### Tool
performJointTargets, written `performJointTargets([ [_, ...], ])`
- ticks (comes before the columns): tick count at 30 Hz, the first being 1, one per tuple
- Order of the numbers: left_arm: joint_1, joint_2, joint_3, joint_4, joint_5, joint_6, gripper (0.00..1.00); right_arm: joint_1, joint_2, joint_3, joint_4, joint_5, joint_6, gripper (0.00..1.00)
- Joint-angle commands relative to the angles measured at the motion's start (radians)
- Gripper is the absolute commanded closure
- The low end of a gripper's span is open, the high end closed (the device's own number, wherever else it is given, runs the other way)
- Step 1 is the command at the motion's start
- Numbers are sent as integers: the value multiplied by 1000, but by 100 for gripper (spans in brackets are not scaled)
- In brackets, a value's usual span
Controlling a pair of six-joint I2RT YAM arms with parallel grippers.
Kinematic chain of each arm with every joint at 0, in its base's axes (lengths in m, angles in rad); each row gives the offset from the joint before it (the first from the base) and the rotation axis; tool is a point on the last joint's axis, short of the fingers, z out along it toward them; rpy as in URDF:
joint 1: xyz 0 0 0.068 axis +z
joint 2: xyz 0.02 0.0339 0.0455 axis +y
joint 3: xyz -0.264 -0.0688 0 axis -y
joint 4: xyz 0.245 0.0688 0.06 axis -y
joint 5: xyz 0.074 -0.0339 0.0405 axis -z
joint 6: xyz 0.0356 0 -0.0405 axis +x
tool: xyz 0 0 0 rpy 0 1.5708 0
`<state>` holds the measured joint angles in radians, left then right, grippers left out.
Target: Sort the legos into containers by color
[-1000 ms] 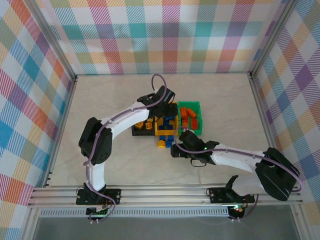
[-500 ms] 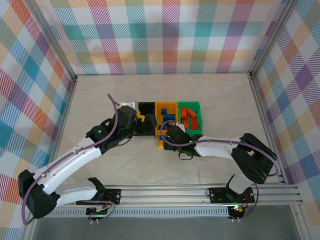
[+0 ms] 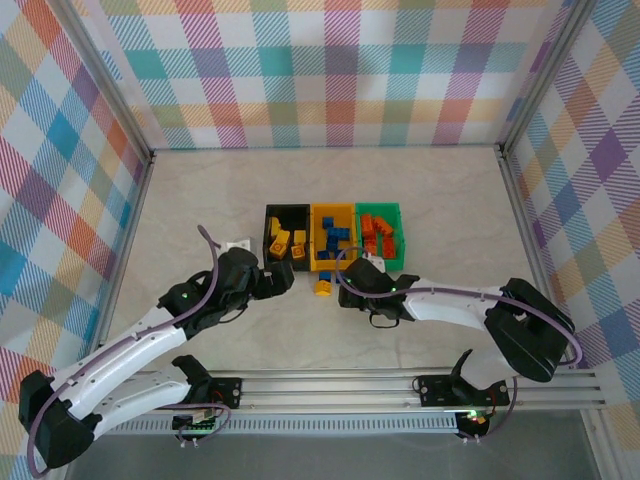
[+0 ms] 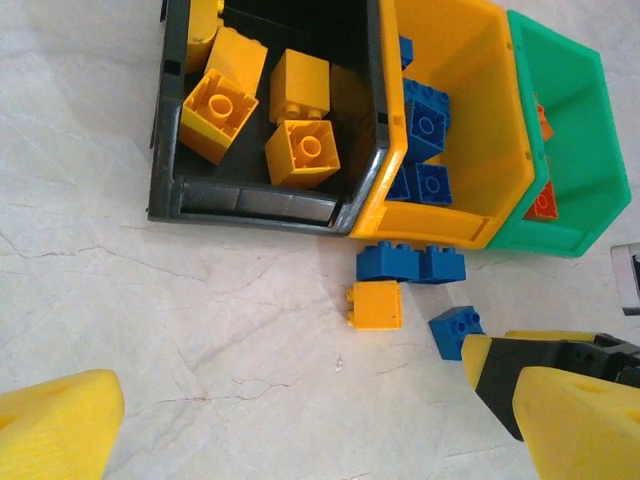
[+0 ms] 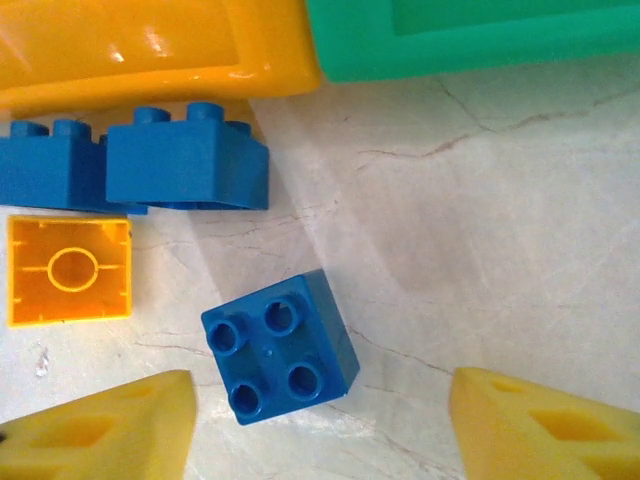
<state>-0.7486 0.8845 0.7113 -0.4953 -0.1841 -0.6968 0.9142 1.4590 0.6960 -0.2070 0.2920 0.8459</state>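
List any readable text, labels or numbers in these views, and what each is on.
None readable.
No print shows on the black bin, yellow bin, green bin or table.
Any embossing on the blue brick is too blurred to tell.

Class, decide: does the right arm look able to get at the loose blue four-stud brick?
Probably yes: the open right hand straddles the blue four-stud brick, with bare table around it.
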Motion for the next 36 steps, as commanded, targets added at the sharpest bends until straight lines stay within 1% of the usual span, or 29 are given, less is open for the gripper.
performJointTargets([
  [1,-7,-4,-15,3,-6,-15,0,5,60,63,-19,-17,-53,28],
  [3,-7,7,-18,2,-6,-12,0,5,116,93,-28,-20,-63,29],
  [5,-7,13,-21,-9,-15,-9,0,5,165,122,-53,-21,-63,35],
  [7,-7,8,-24,-13,-24,-5,0,5,181,120,-55,-23,-52,42],
  [10,-8,-3,-32,-13,-26,-3,0,5,153,94,-31,-28,-52,55],
  [13,-7,-8,-36,-15,-26,-4,0,5,89,105,-40,-33,-96,66],
  [16,-8,-26,-63,-10,-27,-3,0,3,0,163,-71,-24,-160,70],
  [19,-8,-46,-93,-9,-26,-13,0,-37,0,275,-99,-26,-217,69],
  [23,-7,-56,-114,-17,-14,-31,0,-124,123,419,-99,-58,-252,67],
  [25,-8,-68,-122,-23,-13,-29,0,-145,189,482,-98,-72,-279,65],
  [26,-8,-75,-125,-26,-8,-28,0,-148,219,510,-89,-74,-307,60],
  [27,-8,-81,-127,-31,-6,-26,0,-150,240,537,-91,-69,-323,52],
  [28,-8,-89,-127,-38,-3,-23,0,-152,257,568,-112,-63,-329,37],
  [29,-10,-95,-127,-47,-6,-21,0,-152,265,583,-117,-57,-335,28],
  [30,-10,-101,-127,-52,-8,-21,0,-151,260,582,-115,-58,-331,24],
  [32,-9,-116,-133,-55,-10,-22,0,-147,223,545,-99,-60,-313,22],
  [36,-10,-128,-140,-45,-10,-22,0,-110,121,417,-66,-33,-248,21],
])
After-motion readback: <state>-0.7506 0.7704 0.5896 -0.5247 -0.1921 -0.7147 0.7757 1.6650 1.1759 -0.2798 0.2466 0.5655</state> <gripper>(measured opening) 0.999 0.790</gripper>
